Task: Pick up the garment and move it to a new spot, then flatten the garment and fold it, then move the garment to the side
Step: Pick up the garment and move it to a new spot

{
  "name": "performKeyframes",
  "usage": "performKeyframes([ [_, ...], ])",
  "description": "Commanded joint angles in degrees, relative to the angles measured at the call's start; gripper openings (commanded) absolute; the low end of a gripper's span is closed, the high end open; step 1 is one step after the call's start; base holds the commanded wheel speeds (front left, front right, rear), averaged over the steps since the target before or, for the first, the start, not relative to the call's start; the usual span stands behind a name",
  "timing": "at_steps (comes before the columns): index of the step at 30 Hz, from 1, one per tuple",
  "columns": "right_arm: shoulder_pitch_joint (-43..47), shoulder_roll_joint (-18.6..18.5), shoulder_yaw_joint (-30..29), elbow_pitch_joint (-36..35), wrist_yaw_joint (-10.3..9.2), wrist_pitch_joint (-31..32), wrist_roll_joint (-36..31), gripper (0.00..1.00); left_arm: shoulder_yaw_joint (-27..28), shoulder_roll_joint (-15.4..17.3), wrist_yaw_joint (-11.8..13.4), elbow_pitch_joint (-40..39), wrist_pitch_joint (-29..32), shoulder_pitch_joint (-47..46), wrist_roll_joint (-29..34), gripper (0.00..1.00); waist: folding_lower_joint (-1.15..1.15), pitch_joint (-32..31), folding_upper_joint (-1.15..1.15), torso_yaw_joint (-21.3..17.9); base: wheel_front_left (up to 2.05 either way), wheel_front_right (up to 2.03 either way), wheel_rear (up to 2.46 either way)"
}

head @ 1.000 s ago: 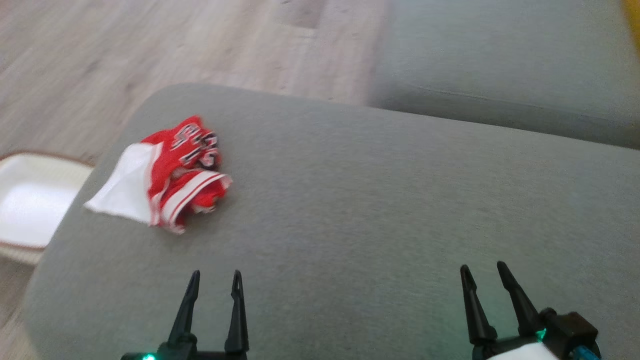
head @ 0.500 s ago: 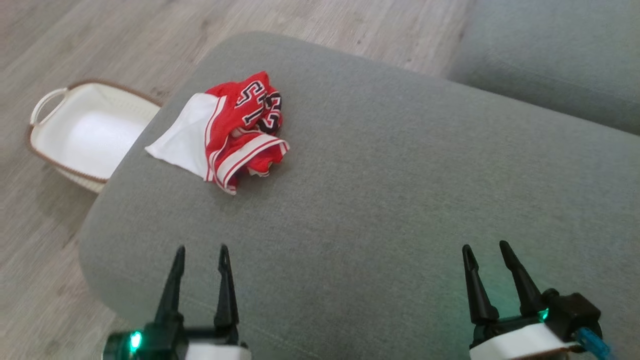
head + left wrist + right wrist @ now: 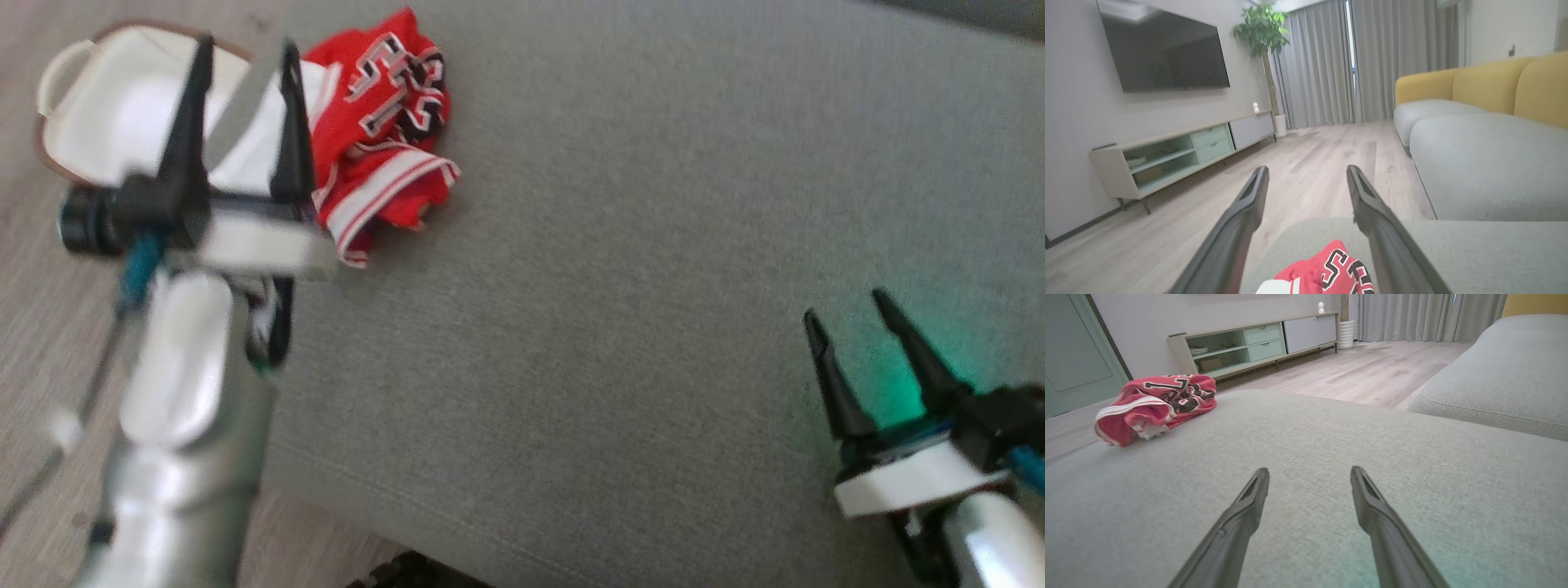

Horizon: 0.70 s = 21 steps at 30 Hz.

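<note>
A crumpled red and white garment (image 3: 384,122) with black numbers lies bunched near the far left corner of the grey sofa cushion (image 3: 653,269). My left gripper (image 3: 243,51) hangs open above its white left part, fingers apart and holding nothing; in the left wrist view the garment (image 3: 1331,273) lies low between the fingers. My right gripper (image 3: 845,306) stands open over the cushion's near right area, far from the garment (image 3: 1155,404), which lies at the upper left in the right wrist view.
A white basket (image 3: 98,106) with a brown rim sits on the wood floor just left of the cushion. A second grey cushion (image 3: 1486,163) with yellow backrests lies beyond. A TV cabinet (image 3: 1249,343) lines the far wall.
The head camera has tipped down and shifted. My left arm has risen and reached forward to hang over the garment's left side. The right gripper has moved forward a little.
</note>
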Motion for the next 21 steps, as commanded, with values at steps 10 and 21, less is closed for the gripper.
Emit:
performKeyframes([
  [10, -5.32, -8.47, 2.89, -3.68, -0.05, -0.63, 0.79, 1.0, 3.45, 4.1, -3.7, 29.13, 9.96, -23.11, -4.09, 1.0, -0.02, 13.25, 0.0, -5.88, 0.0, 0.0, 0.0],
  [21, -7.59, -8.77, 4.11, -3.92, -0.05, -0.55, 1.41, 1.0, 1.88, 5.73, 0.31, 45.46, 5.38, -29.34, -2.4, 0.0, -0.02, 13.88, 0.0, -9.2, 0.0, 0.0, 0.0],
])
